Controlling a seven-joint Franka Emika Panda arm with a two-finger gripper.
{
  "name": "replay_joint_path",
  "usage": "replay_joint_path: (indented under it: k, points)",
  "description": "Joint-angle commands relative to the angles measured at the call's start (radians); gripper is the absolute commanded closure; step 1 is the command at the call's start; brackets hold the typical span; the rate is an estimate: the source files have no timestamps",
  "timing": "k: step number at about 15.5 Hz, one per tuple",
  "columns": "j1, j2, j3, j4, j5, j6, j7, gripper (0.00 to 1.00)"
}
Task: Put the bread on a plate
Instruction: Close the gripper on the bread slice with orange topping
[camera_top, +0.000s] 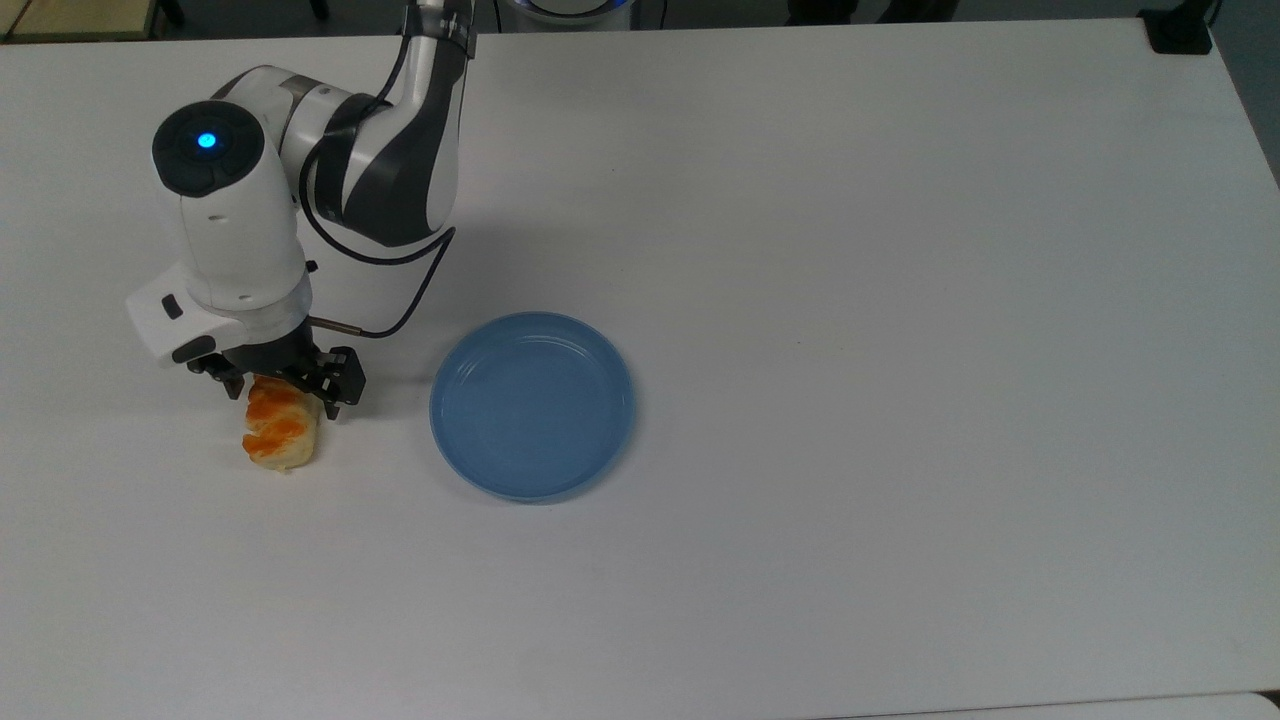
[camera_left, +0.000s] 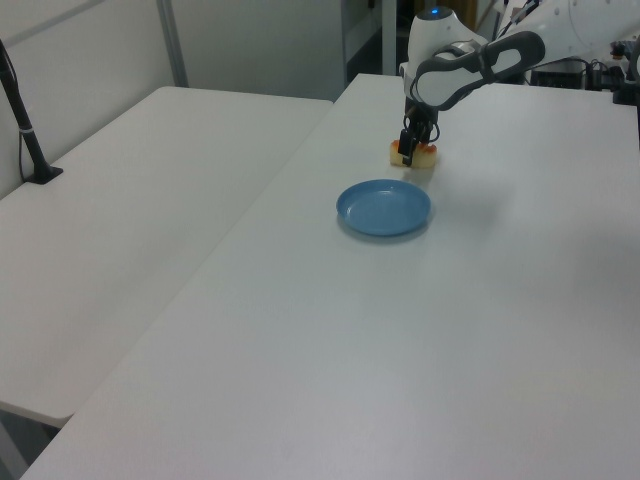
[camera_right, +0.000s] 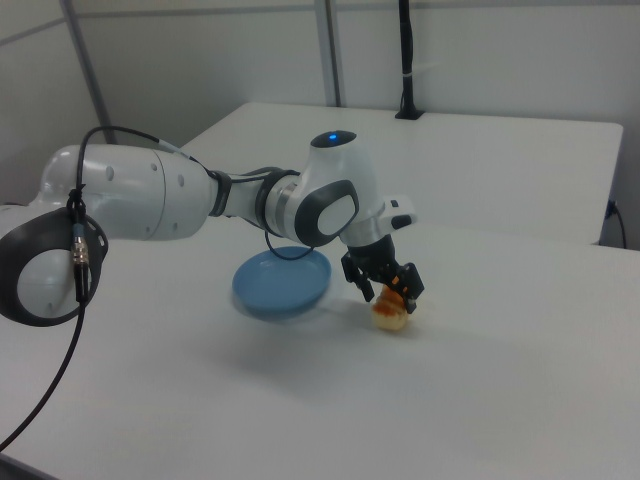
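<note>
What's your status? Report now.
Gripper open, fingers straddling one end of the bread. Bread flat on the table, not lifted. Plate empty, path unobstructed.

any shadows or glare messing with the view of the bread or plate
Top view: the arm's soft shadow falls on the table to its right, reaching toward the plate's edge; the gripper covers one end of the bread. Right view: the plate looks blurred.

I see my white arm (camera_top: 235, 230) with dark grey joint bands, a blue round light (camera_top: 206, 141), a thin black cable (camera_top: 400, 300) and a black two-finger gripper (camera_top: 285, 385).
</note>
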Motion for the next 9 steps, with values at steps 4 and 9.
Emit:
replay_joint_path:
  k: [4,9]
  points:
    - [-0.003,0.029,-0.009,0.010,0.023,0.011,-0.047,0.07]
    - [-0.004,0.027,-0.009,0.012,0.026,0.010,-0.081,0.58]
